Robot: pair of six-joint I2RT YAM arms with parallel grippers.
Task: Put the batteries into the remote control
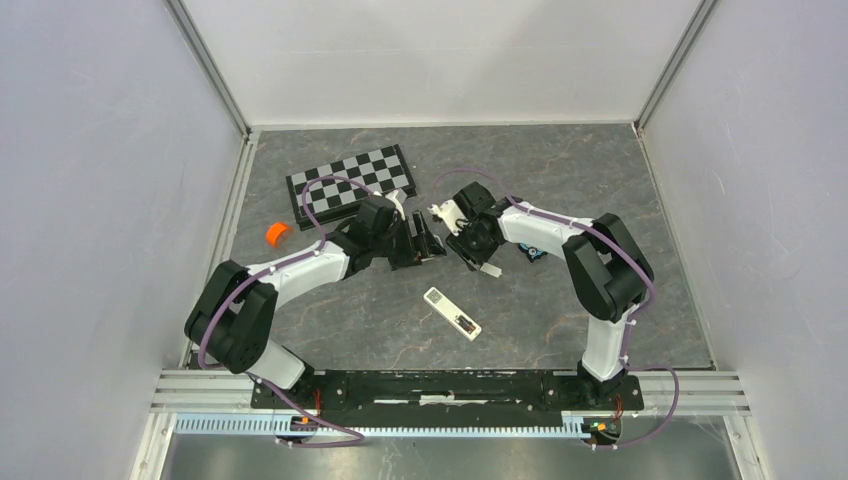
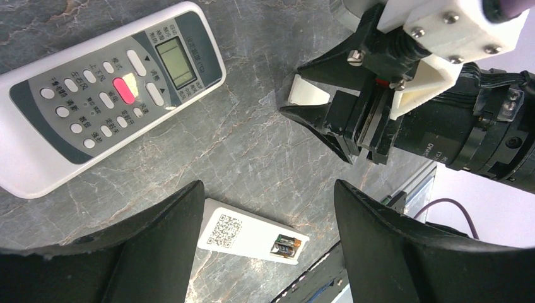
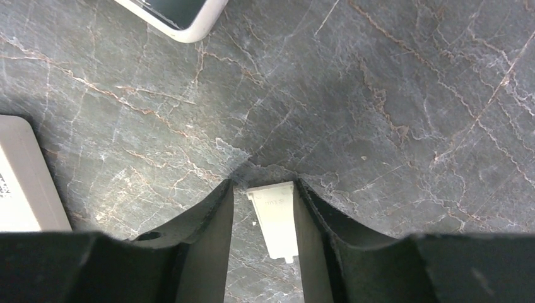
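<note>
Part open: right claw (image 3: 265,187), tips down at the worktop (image 3: 391,95), with a small white cover (image 3: 276,221) lying lengthwise in the narrow gap. Cover against one finger (image 3: 322,252), a thin strip of worktop showing along the other. Cannot tell whether pinched or merely straddled. Spread wide: left claw (image 2: 268,189), holding nothing, touching nothing, hovering low just beside the right one.

Flat on the worktop, toward the arm bases and apart from both claws: slim white remote control (image 1: 452,312), back up, lying at an angle, with a square code sticker near one end and the recess at the other uncovered. Seated in that recess, one dark battery (image 2: 285,246) with a coppery band; cannot make out a second cell.

Just past the left claw, face up: shorter grey-white remote (image 2: 107,88) with a small screen and a red button. Beside the right forearm, a small black-and-blue gadget (image 1: 533,252). Farther back, a chessboard (image 1: 350,182); left of the left arm, a small orange ring (image 1: 277,233).
</note>
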